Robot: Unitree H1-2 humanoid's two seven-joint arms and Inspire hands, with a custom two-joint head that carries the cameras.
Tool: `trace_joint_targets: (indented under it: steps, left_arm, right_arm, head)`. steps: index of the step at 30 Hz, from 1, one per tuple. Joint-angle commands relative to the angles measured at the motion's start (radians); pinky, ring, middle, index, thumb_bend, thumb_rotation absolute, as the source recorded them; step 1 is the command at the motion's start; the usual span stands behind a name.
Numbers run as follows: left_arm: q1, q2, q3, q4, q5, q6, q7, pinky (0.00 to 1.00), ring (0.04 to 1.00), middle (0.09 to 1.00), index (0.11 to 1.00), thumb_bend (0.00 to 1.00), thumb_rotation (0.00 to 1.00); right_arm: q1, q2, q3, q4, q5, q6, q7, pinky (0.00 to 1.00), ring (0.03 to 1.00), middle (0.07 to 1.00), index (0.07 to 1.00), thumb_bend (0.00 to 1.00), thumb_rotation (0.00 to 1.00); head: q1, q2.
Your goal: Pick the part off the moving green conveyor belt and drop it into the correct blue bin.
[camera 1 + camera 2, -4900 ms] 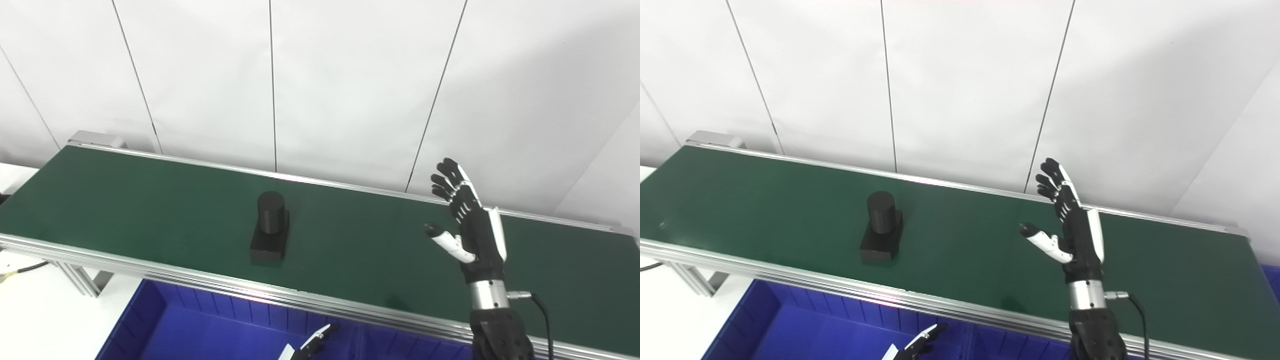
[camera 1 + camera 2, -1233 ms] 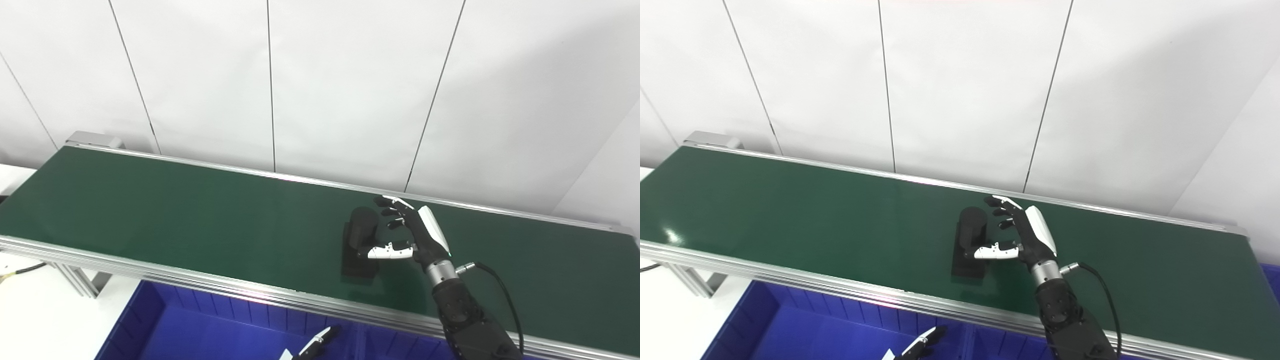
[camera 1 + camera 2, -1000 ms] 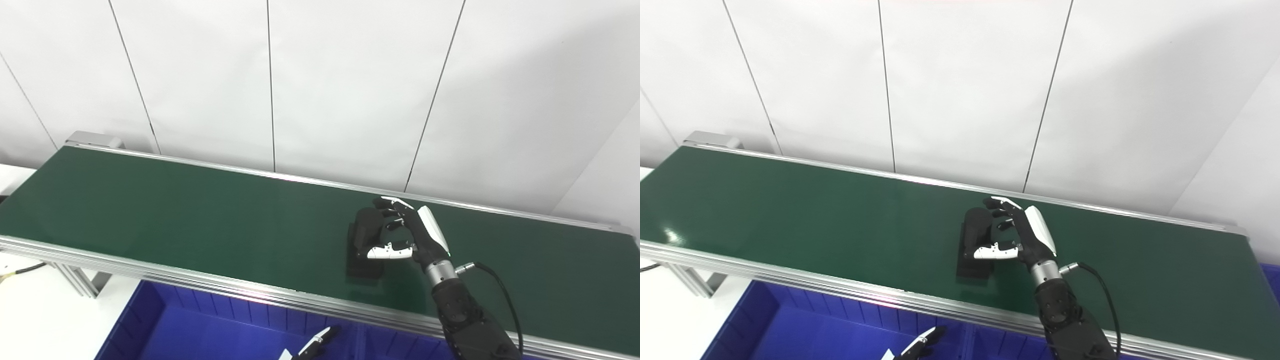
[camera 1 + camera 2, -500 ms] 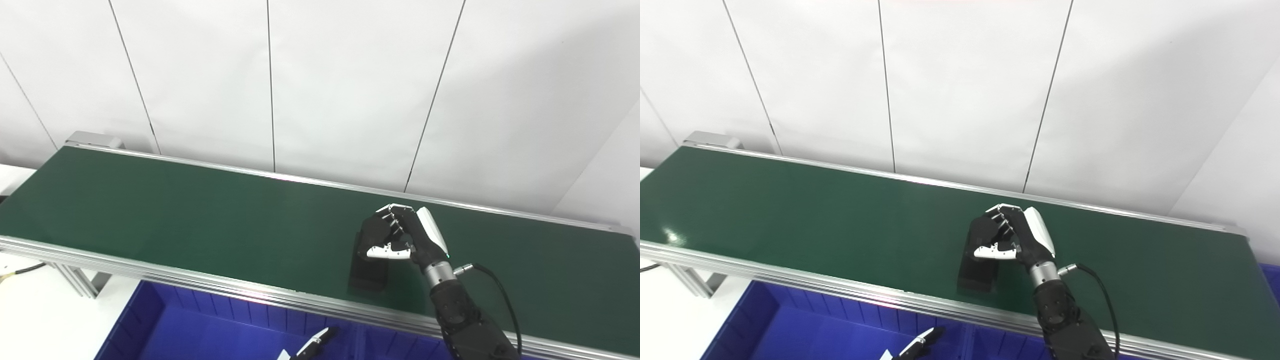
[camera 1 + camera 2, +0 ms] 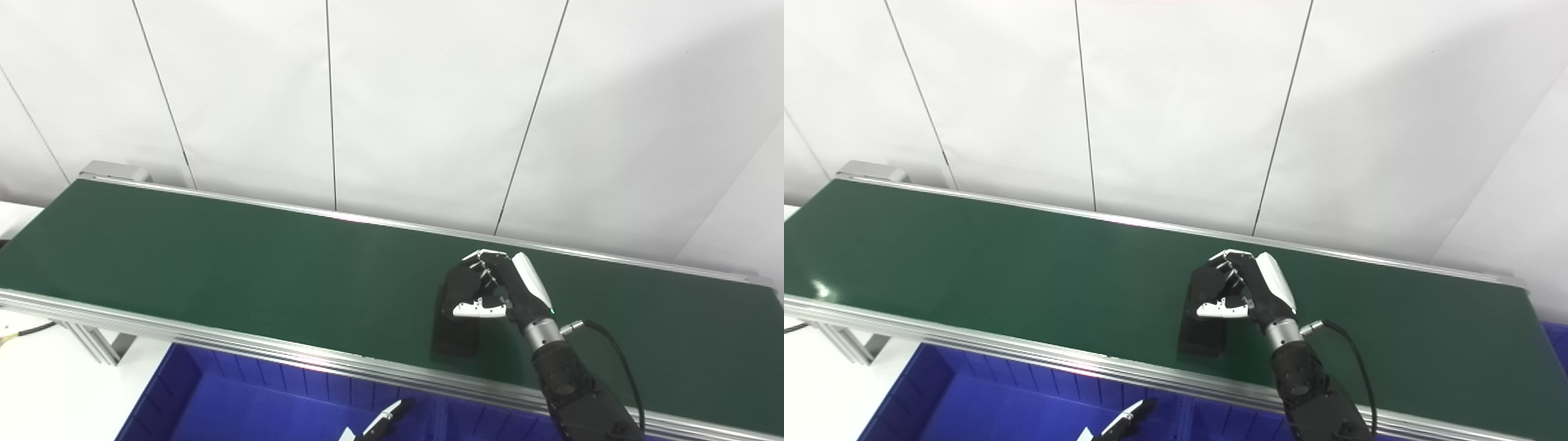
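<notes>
The right hand (image 5: 499,291) clasps the black cylinder-on-block part (image 5: 456,315) standing on the green conveyor belt (image 5: 245,269). Below, the blue plastic bin (image 5: 202,404) shows only the left hand (image 5: 376,425), its grip unclear.

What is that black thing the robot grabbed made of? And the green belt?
The black part looks like matte plastic, maybe rubber: dull, no glints. The green belt seems smooth, rubbery sheet with faint sheen. The right hand is closed on the part.
</notes>
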Motion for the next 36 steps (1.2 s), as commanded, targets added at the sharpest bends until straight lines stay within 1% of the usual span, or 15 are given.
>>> trace_joint_targets:
  steps: [1, 5, 6, 8, 9, 16, 17, 18, 19, 20, 21, 23, 29, 32, 36]
  left_arm:
    - [-0.007, -0.007, 0.01, -0.019, 0.0, -0.035, -0.009, 0.92, 0.939, 0.933, 0.907, 0.91, 0.79]
    - [-0.007, -0.013, 0.028, -0.024, -0.01, -0.035, -0.031, 0.95, 0.97, 0.956, 0.922, 0.93, 0.79]
    - [-0.009, -0.014, 0.033, -0.026, -0.011, -0.035, -0.036, 0.96, 0.975, 0.962, 0.929, 0.92, 0.79]
    - [-0.01, -0.016, 0.045, -0.032, -0.017, -0.035, -0.053, 0.97, 0.982, 0.969, 0.941, 0.92, 0.8]
    - [-0.009, -0.017, 0.051, -0.035, -0.021, -0.035, -0.063, 0.99, 0.993, 0.982, 0.96, 0.91, 0.81]
    - [0.008, -0.038, 0.121, -0.056, -0.05, -0.035, -0.141, 0.99, 1.0, 1.0, 0.998, 0.91, 0.89]
    - [0.01, -0.04, 0.132, -0.06, -0.053, -0.035, -0.154, 0.99, 1.0, 1.0, 1.0, 0.91, 0.9]
    - [0.012, -0.042, 0.141, -0.064, -0.055, -0.035, -0.166, 1.0, 1.0, 1.0, 1.0, 0.91, 0.91]
    - [0.013, -0.04, 0.147, -0.073, -0.051, -0.035, -0.171, 1.0, 1.0, 1.0, 1.0, 0.91, 0.94]
    - [0.014, -0.04, 0.153, -0.079, -0.047, -0.035, -0.175, 1.0, 1.0, 1.0, 1.0, 0.91, 0.94]
    - [0.018, -0.037, 0.16, -0.09, -0.049, -0.035, -0.185, 1.0, 1.0, 1.0, 1.0, 0.9, 0.97]
    - [0.026, -0.033, 0.18, -0.115, -0.065, -0.035, -0.217, 1.0, 1.0, 1.0, 1.0, 0.9, 0.98]
    - [0.042, -0.029, 0.234, -0.156, -0.072, -0.035, -0.265, 1.0, 1.0, 1.0, 1.0, 0.78, 1.0]
    - [0.044, -0.026, 0.277, -0.174, -0.095, -0.035, -0.312, 1.0, 1.0, 1.0, 1.0, 0.78, 0.98]
    - [0.048, -0.029, 0.338, -0.198, -0.126, -0.035, -0.386, 0.98, 0.994, 0.998, 1.0, 0.8, 0.94]
  right_arm:
    - [-0.008, -0.003, -0.007, -0.091, 0.008, 0.014, 0.01, 0.25, 0.321, 0.422, 0.529, 0.52, 0.0]
    - [0.038, -0.008, -0.015, -0.21, 0.01, 0.032, 0.027, 0.28, 0.35, 0.425, 0.529, 0.52, 0.0]
    - [0.046, -0.007, -0.019, -0.235, 0.013, 0.036, 0.03, 0.29, 0.354, 0.426, 0.527, 0.52, 0.0]
    - [0.067, -0.005, -0.029, -0.294, 0.021, 0.053, 0.037, 0.29, 0.358, 0.428, 0.527, 0.52, 0.0]
    - [0.078, -0.003, -0.035, -0.324, 0.026, 0.064, 0.042, 0.27, 0.333, 0.42, 0.525, 0.52, 0.0]
    - [0.16, -0.005, -0.07, -0.474, 0.022, 0.086, 0.033, 0.26, 0.325, 0.423, 0.523, 0.52, 0.0]
    - [0.179, -0.008, -0.078, -0.505, 0.02, 0.094, 0.031, 0.25, 0.309, 0.417, 0.524, 0.52, 0.0]
    - [0.192, -0.009, -0.084, -0.527, 0.02, 0.099, 0.03, 0.24, 0.303, 0.415, 0.525, 0.52, 0.0]
    - [0.213, -0.014, -0.091, -0.559, 0.016, 0.104, 0.028, 0.24, 0.307, 0.416, 0.525, 0.52, 0.0]
    - [0.226, -0.017, -0.096, -0.581, 0.013, 0.109, 0.028, 0.25, 0.308, 0.416, 0.525, 0.52, 0.0]
    - [0.248, -0.025, -0.102, -0.614, 0.012, 0.115, 0.033, 0.25, 0.308, 0.416, 0.525, 0.52, 0.0]
    - [0.299, -0.044, -0.121, -0.682, 0.021, 0.125, 0.041, 0.24, 0.304, 0.416, 0.524, 0.52, 0.0]
    - [0.41, -0.067, -0.166, -0.838, 0.039, 0.198, 0.067, 0.24, 0.3, 0.416, 0.525, 0.52, 0.0]
    - [0.491, -0.074, -0.199, -0.923, 0.051, 0.225, 0.067, 0.24, 0.306, 0.419, 0.525, 0.52, 0.0]
    - [0.556, -0.072, -0.225, -0.994, 0.05, 0.269, 0.068, 0.24, 0.306, 0.414, 0.525, 0.52, 0.0]
  head:
    - [-0.03, 0.01]
    - [-0.127, 0.044]
    - [-0.173, 0.066]
    - [-0.213, 0.084]
    - [-0.213, 0.084]
    - [-0.336, 0.083]
    - [-0.374, 0.09]
    - [-0.374, 0.09]
    - [-0.429, 0.106]
    - [-0.429, 0.106]
    - [-0.482, 0.124]
    - [-0.529, 0.146]
    - [-0.606, 0.197]
    - [-0.659, 0.237]
    - [-0.711, 0.267]
